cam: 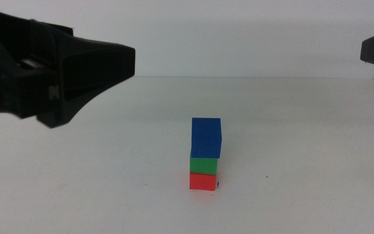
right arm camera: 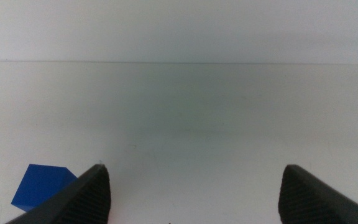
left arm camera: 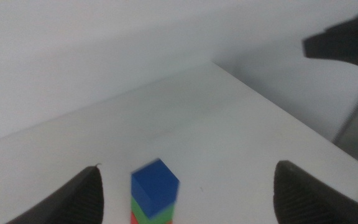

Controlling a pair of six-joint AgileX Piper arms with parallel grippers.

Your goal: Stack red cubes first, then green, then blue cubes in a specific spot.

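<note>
Standing on the white counter [cam: 304, 130] is a three-cube stack: the red cube [cam: 202, 181] at the bottom on the counter surface, the green cube [cam: 204, 165] on top of it, and the blue cube [cam: 206, 137] on top of that, set slightly off-square and overhanging the green one a little toward the right arm's side. A tiny dark speck [cam: 217, 186] sits on the counter just beside the red cube's base. The left pincer [cam: 119, 62] hangs above the counter on the left, well apart from the stack and higher than its top; in the left wrist view its jaws stand wide apart with nothing between them, the stack below. The right pincer [right arm camera: 194, 199] waits at the far right edge, its jaws likewise spread and empty, the blue cube just visible beside one jaw.
</note>
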